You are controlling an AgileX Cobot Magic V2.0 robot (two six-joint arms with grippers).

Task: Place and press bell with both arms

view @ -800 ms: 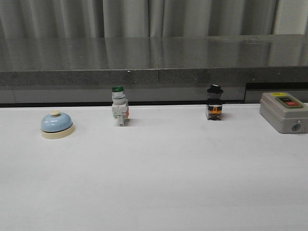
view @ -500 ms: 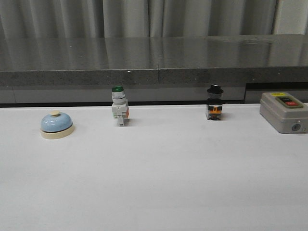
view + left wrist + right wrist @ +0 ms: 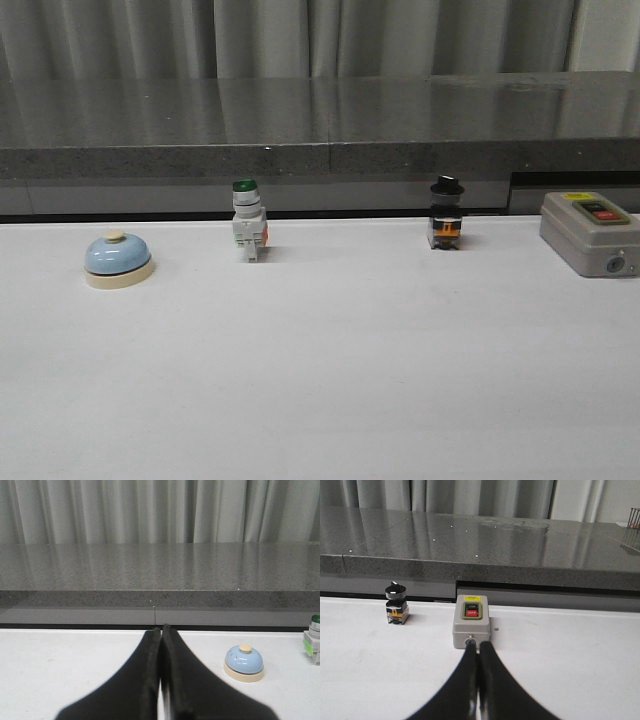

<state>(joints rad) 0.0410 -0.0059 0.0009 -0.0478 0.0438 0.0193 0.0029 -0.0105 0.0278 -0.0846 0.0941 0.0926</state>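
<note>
Left tool point(image 3: 161, 635) and right tool point(image 3: 478, 649) clenched tip to tip on nothing, above the white counter point(image 3: 330, 370), with the bell point(image 3: 118, 260) upright at its far left, untouched, well apart from the grey box point(image 3: 472, 621) ahead of the right tool.

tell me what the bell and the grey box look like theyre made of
Bell: the light-blue dome looks like glossy painted metal, since it carries bright highlights; the cream base and button look like matte plastic, though paint cannot be ruled out.
Grey box: probably moulded plastic or painted metal, with a dull, even grey finish and rounded edges.
</note>
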